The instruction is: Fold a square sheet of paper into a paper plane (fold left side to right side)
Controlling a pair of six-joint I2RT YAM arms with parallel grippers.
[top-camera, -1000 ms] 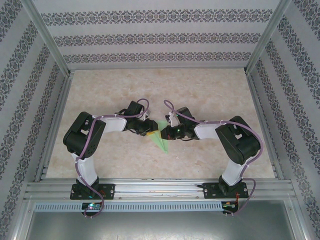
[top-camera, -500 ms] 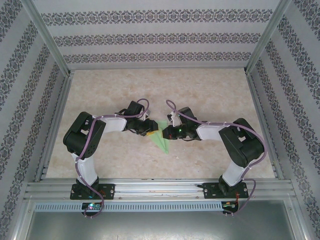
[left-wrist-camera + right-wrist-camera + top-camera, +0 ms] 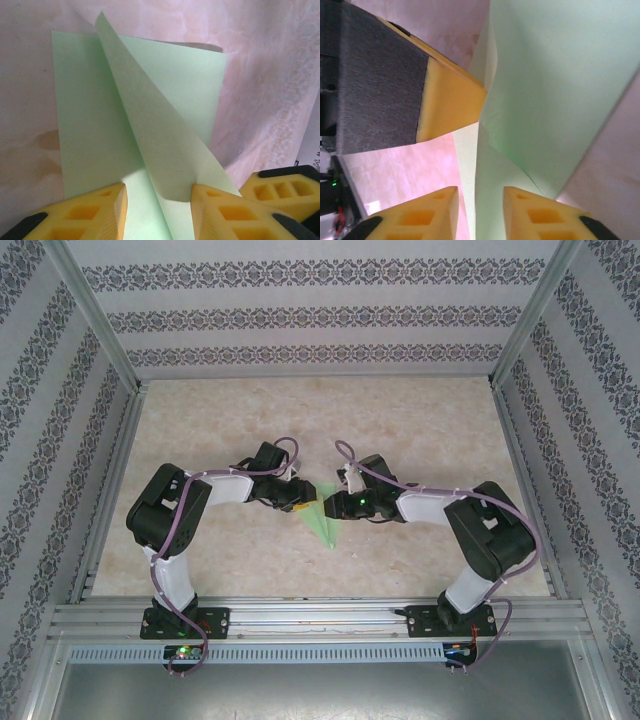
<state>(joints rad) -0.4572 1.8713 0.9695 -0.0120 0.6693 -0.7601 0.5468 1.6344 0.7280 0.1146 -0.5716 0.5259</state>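
Remote inspection, largest item first.

1. Table [image 3: 400, 430]: marbled beige top inside patterned enclosure walls [image 3: 300, 310].

2. Left arm [image 3: 170, 510] and right arm [image 3: 480, 525]: both are bent inward from their bases, and I see their wrists meeting just ahead of the table's middle.

3. Sheet of paper [image 3: 322, 520]: light green and already creased. In the top view it lies on the table between the two wrists, with a narrow point toward the near edge. In the left wrist view [image 3: 90, 130] one layer lies flat while a long flap stands up at a slant across it. In the right wrist view [image 3: 560, 75] I see the same raised flap, with a second fold below it.

4. Left gripper [image 3: 159, 192]: jaws spread. The yellow fingers [image 3: 95, 210] sit on either side of the flap's base, low over the flat layer. I cannot tell whether they press on it. The paper is not pinched.

5. Right gripper [image 3: 480, 195]: jaws spread. The fold's edge runs through the gap without being clamped. One finger of the left gripper [image 3: 445, 102] sits just beside the paper's edge.
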